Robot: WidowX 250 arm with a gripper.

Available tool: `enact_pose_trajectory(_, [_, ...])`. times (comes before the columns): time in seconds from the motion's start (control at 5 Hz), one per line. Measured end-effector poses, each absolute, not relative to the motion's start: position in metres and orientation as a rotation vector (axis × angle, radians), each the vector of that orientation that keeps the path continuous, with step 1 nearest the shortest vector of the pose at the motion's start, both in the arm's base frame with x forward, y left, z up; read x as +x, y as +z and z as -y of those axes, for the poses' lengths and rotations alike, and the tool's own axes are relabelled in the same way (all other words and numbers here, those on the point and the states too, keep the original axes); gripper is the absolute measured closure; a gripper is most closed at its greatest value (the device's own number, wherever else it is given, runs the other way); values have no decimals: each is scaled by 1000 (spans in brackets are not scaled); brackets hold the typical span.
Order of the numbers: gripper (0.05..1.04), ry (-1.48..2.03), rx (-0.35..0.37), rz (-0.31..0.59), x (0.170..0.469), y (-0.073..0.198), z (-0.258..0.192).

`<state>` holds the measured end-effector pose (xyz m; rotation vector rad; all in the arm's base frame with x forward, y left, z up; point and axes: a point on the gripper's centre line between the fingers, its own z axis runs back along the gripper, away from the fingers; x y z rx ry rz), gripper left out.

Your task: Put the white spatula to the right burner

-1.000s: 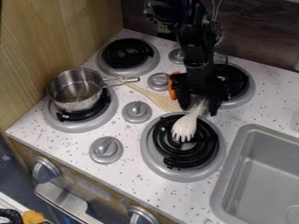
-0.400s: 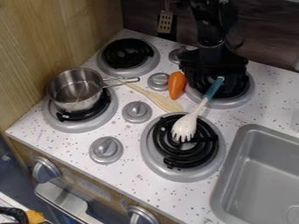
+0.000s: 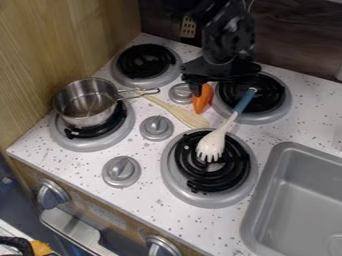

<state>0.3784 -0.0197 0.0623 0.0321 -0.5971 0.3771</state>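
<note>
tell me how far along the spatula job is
Placement looks done: the head of the white spatula lies on the front right burner, its blue handle reaching over the rear right burner. The spatula isn't in the grasp of the hand, which is open near the carrot. Probably only moving the hand clear is left.
</note>
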Motion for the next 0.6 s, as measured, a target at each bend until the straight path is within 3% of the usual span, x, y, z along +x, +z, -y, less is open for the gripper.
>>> enact_pose_trajectory(0.6, [83,254,120,691,389,80,-53])
